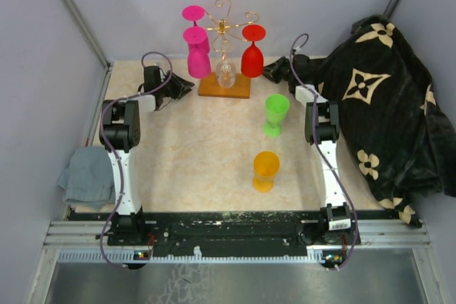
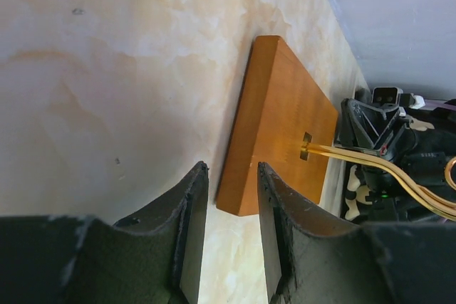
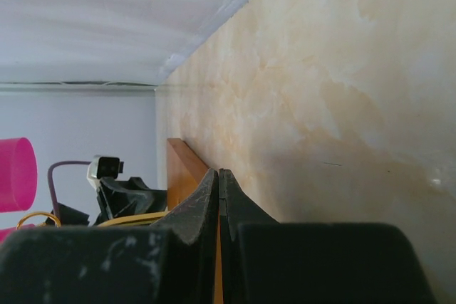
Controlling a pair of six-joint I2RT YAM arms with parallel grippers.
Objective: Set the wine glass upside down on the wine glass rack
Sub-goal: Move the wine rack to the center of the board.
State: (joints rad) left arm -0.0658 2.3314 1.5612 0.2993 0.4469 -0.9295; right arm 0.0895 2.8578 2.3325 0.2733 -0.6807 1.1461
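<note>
Left claw [image 2: 232, 170] ajar, right claw [image 3: 219, 176] shut, beside wine glass rack [image 1: 214, 90]

Bright, even overhead light, soft shadows; wrist views blur up close

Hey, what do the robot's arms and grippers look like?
Both arms have white links with black joints: left arm, right arm. A purple cable runs along each. The left gripper and right gripper have black wedge-shaped fingers.
</note>
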